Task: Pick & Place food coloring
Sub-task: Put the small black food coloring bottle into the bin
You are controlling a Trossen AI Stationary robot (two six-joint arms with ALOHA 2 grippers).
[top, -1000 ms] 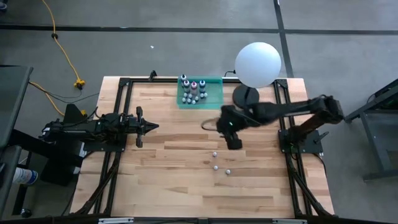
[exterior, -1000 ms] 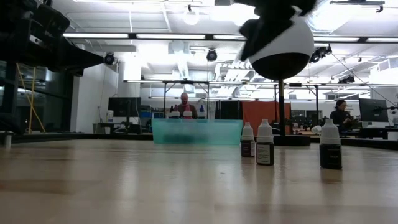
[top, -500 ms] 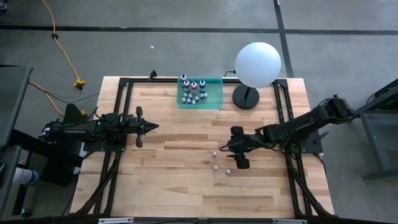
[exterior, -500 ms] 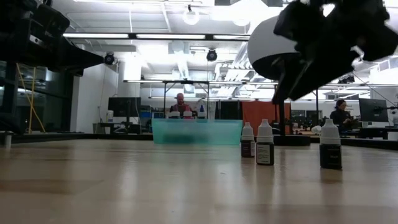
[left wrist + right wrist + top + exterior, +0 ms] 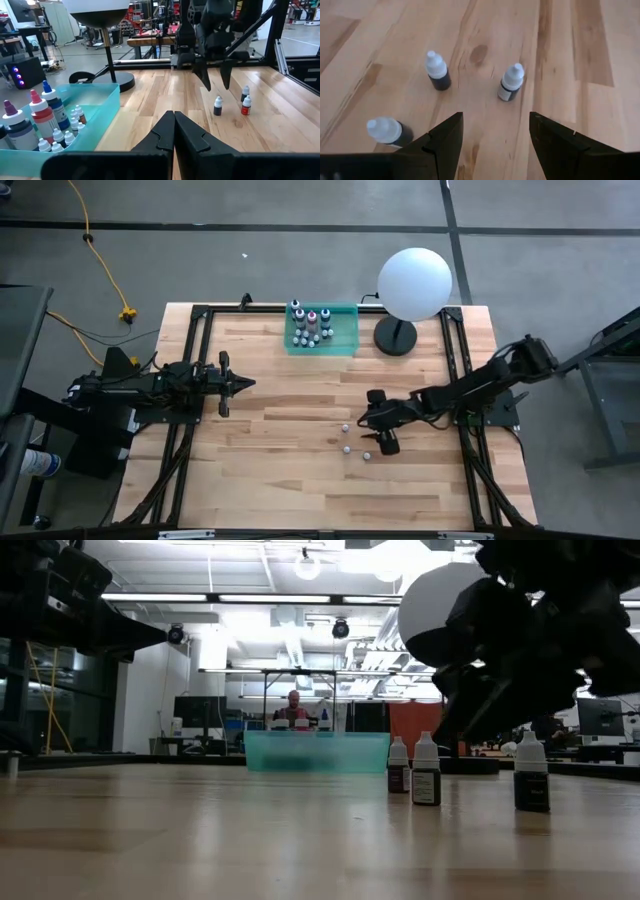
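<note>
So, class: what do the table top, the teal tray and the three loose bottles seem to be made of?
Table top: wood, sealed; plank seams, grain and a soft sheen show.
Teal tray: likely plastic, translucent; its walls let light through.
Loose bottles: probably plastic, dark bodies with matte white dropper caps.

Three bottles (image 5: 426, 769) stand before teal tray (image 5: 317, 752).

Table (image 5: 300, 480): pale wood planks, smooth. Tray (image 5: 107, 97): translucent teal plastic.
</note>
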